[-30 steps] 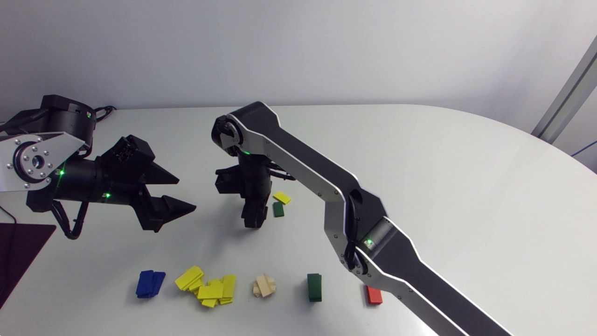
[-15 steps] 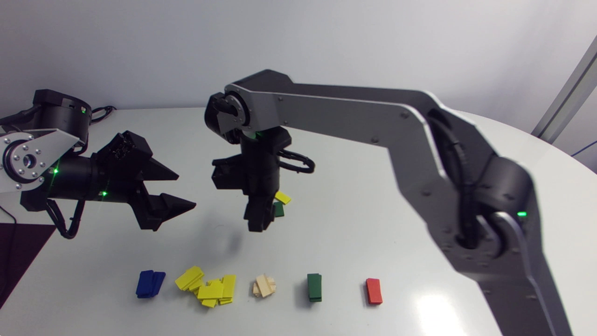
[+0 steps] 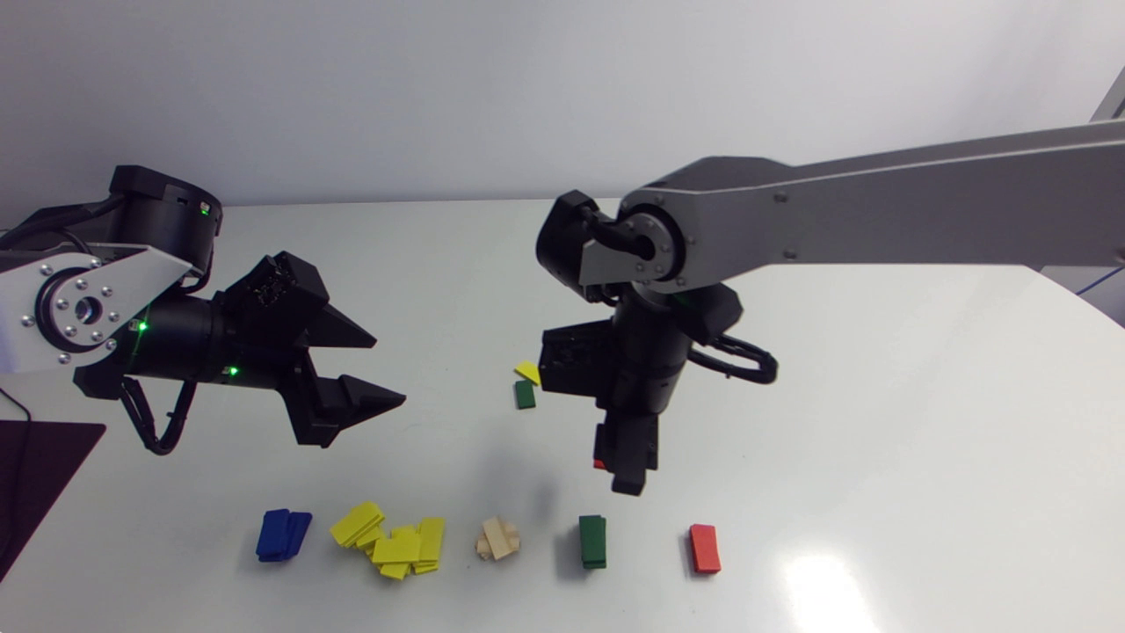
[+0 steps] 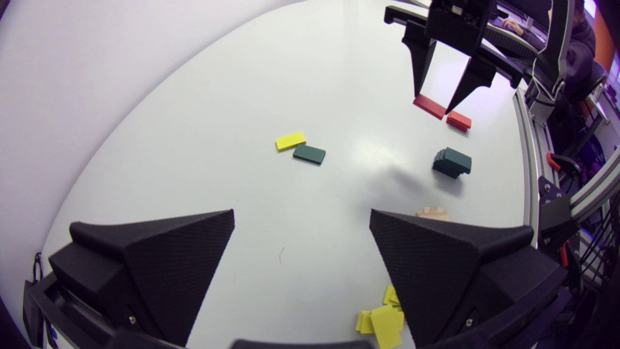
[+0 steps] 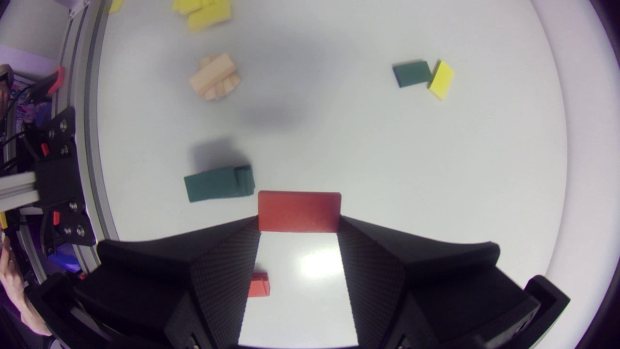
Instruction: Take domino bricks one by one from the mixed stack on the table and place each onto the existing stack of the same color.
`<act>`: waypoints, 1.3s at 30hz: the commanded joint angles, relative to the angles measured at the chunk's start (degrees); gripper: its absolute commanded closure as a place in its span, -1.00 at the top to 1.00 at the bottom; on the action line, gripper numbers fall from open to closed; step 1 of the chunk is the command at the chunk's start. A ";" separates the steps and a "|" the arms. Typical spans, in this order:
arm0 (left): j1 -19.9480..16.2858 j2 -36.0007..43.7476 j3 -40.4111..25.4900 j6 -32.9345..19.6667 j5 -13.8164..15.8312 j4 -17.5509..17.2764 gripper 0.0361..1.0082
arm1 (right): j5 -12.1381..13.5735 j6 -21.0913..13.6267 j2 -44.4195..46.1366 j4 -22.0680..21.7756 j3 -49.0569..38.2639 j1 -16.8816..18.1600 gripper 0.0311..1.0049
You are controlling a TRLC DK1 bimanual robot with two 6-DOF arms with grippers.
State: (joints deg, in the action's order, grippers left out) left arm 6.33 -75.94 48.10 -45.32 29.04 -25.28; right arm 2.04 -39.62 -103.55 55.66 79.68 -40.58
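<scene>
Red brick (image 5: 299, 211) hung clear of the table (image 3: 879, 369), clamped by its two ends between the fingers of the right gripper (image 3: 629, 464), which stood only as far apart as the brick is long. A second before, that gripper had been down at the table beside the yellow brick (image 3: 527, 372) and green brick (image 3: 525, 395). Half a second later it had risen, and by this moment it had swung across toward the row of sorted stacks. It now pointed down above the gap between the green stack (image 3: 592, 541) and the red stack (image 3: 704, 548), not yet over the red one. The pick looked done and the carry nearly so. What remained was likely a short shift over the red stack, then lowering and release. The left gripper (image 3: 388, 371) had edged a little toward the middle, fingers wide apart and holding nothing.
</scene>
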 commanded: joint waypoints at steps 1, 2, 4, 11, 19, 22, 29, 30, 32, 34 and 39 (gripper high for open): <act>1.06 0.88 -1.69 1.46 -0.47 0.14 0.97 | -0.20 0.77 3.79 -2.05 -6.55 0.94 -1.00; 1.41 0.71 -1.87 1.73 -0.82 0.58 0.97 | -0.11 0.68 4.85 -3.01 -8.58 1.38 -1.00; 1.76 0.27 -1.87 2.08 -1.00 1.20 0.97 | 0.24 0.59 6.69 -4.86 -12.36 1.91 -1.00; 4.31 -1.49 -1.60 3.57 -2.41 2.87 0.97 | 0.94 0.15 13.90 -8.29 -21.94 3.40 -1.00; 6.86 -2.54 -0.99 4.98 -3.90 3.83 0.97 | 1.30 -0.20 20.31 -9.43 -28.35 3.75 -1.00; 7.38 -2.81 -0.90 5.33 -4.08 4.01 0.97 | 1.91 -0.29 21.37 -10.83 -31.08 3.75 -1.00; 7.65 -3.07 -1.51 5.33 -4.16 4.18 0.97 | 2.97 -2.22 22.07 -14.00 -34.94 4.19 -1.00; 7.65 -3.07 -1.60 5.33 -4.16 4.18 0.97 | 3.05 -2.66 22.07 -14.09 -35.12 4.28 -1.00; 7.65 -3.07 -1.69 5.33 -4.16 4.27 0.97 | 3.32 -3.01 22.07 -14.44 -35.47 4.37 -1.00; 7.65 -2.98 -1.78 5.33 -4.16 4.27 0.97 | 3.32 -3.71 21.63 -14.97 -35.73 4.89 -1.00; 7.56 -2.63 -1.69 5.33 -4.25 4.18 0.97 | 3.41 -5.38 21.11 -15.58 -35.91 5.95 -1.00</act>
State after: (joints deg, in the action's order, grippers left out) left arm 13.58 -77.76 47.88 -40.84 25.06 -21.58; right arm 5.15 -43.31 -82.11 40.40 45.56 -35.20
